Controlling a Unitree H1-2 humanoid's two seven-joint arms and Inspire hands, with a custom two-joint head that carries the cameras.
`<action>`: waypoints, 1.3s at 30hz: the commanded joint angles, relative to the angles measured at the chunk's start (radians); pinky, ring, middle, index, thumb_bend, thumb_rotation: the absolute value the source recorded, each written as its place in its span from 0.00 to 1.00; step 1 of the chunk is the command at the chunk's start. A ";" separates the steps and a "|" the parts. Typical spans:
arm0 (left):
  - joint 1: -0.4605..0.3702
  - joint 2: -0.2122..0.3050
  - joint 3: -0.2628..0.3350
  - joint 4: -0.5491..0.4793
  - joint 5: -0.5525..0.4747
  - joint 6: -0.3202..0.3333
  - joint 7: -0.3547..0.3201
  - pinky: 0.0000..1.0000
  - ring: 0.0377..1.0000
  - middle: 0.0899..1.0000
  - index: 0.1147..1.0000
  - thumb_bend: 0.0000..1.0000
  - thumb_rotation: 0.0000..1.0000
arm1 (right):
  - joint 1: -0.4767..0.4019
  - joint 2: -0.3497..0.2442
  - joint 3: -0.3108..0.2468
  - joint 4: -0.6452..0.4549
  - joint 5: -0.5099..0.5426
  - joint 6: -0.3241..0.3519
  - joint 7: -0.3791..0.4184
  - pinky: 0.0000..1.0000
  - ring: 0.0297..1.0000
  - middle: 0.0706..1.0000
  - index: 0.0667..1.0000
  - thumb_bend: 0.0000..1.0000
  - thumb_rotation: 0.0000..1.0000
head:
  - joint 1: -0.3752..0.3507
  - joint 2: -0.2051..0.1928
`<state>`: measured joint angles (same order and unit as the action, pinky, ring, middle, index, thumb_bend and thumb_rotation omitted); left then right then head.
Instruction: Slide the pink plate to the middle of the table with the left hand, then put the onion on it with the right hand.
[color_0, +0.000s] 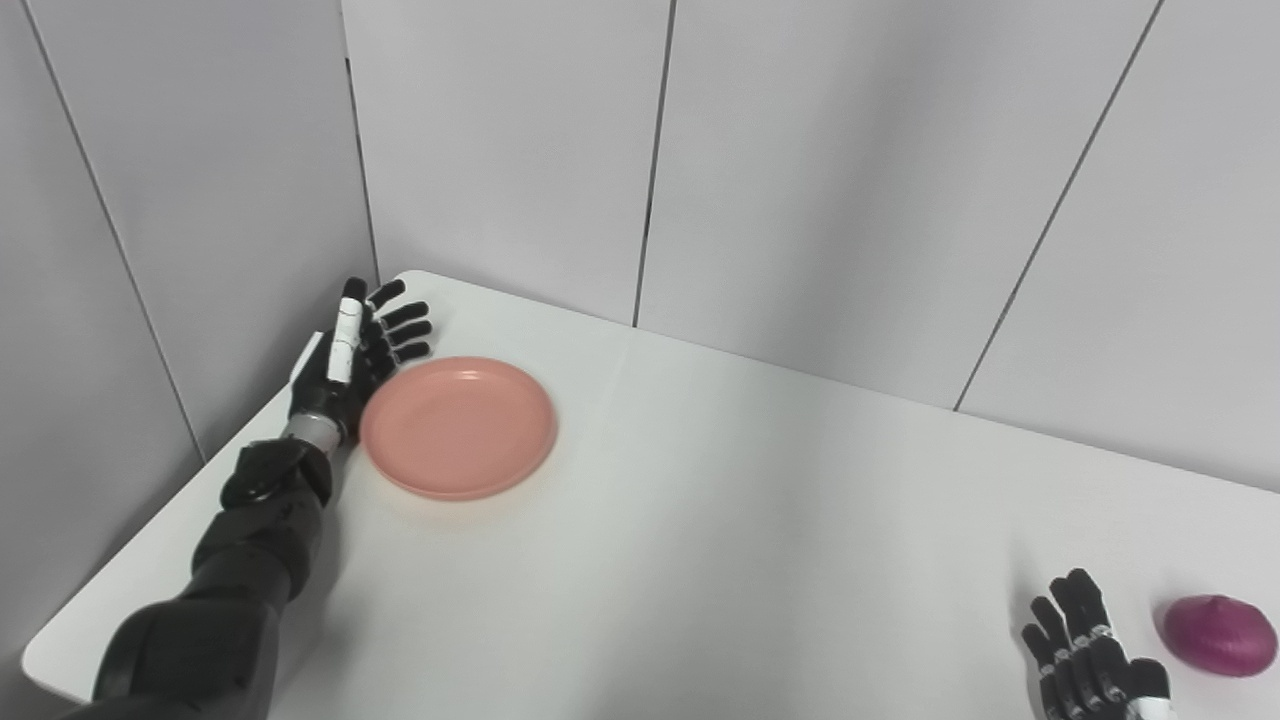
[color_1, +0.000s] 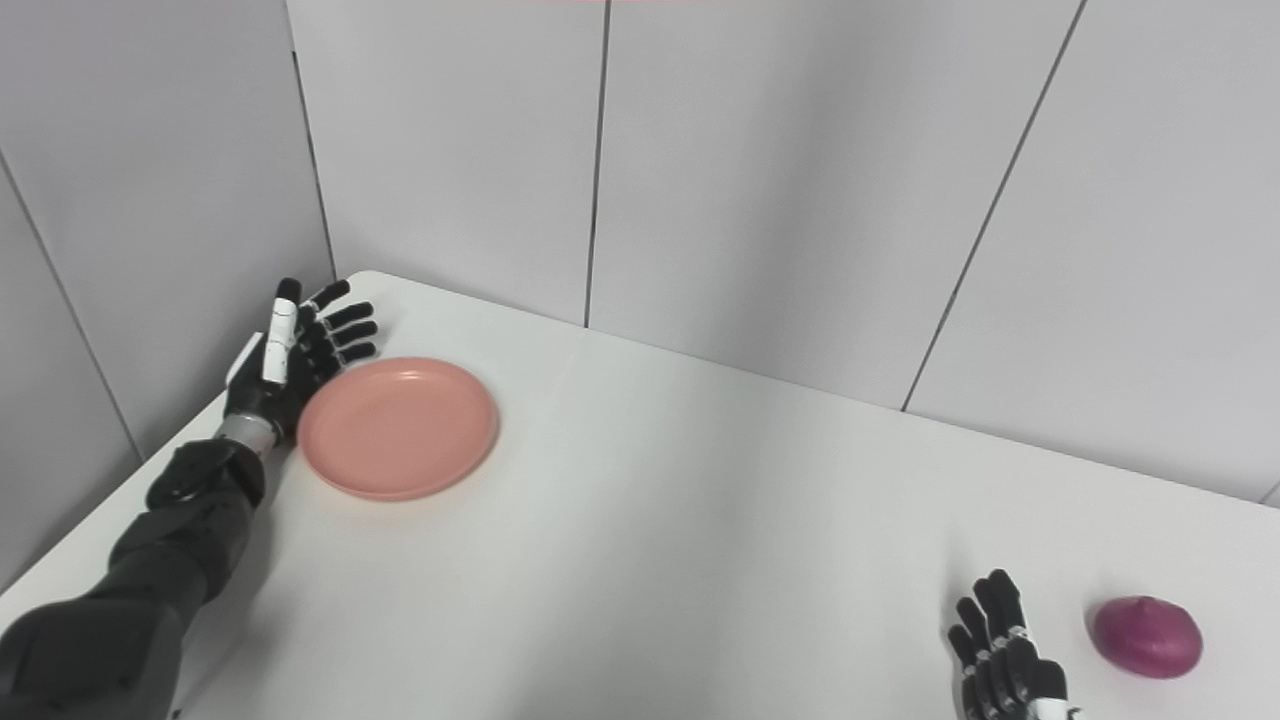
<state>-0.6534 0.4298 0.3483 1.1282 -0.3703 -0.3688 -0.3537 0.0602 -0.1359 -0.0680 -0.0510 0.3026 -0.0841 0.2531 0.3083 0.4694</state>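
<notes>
White table (color_0: 760, 520), walls close behind. Pink plate (color_0: 458, 427) sits far left, near the back corner, well short of the middle. My left hand (color_0: 350, 365) stands on edge just beside its left rim, fingers spread and straight, holding nothing; contact with the rim likely, can't confirm. Plate lies to the hand's right, so the push runs rightward toward centre. My right hand (color_0: 1085, 655) waits at the near right edge, fingers apart, empty. Onion (color_0: 1220, 634) lies just right of it, not touching, far from the plate.
</notes>
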 joint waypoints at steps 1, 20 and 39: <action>-0.011 -0.018 -0.012 -0.055 -0.012 0.032 -0.028 0.77 0.79 0.78 0.84 1.00 0.90 | 0.106 0.024 0.009 0.077 0.008 0.018 -0.001 1.00 1.00 1.00 1.00 0.80 1.00 | -0.002 0.004; 0.038 -0.177 -0.148 -0.376 0.167 0.216 0.221 0.80 0.81 0.79 0.86 0.91 0.96 | 0.103 0.043 0.022 0.060 -0.003 0.018 -0.014 1.00 1.00 1.00 1.00 0.86 0.95 | -0.026 0.009; 0.085 -0.327 -0.261 -0.587 0.198 0.410 0.238 0.78 0.80 0.79 0.85 0.90 0.95 | 0.113 0.106 0.062 0.006 -0.079 0.014 -0.070 1.00 0.99 1.00 0.99 0.85 0.91 | -0.201 0.070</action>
<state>-0.5430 0.1199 0.1076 0.5721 -0.1720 0.0305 -0.0852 0.0950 -0.0833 -0.0370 -0.1076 0.2163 -0.0837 0.1903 0.1076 0.5384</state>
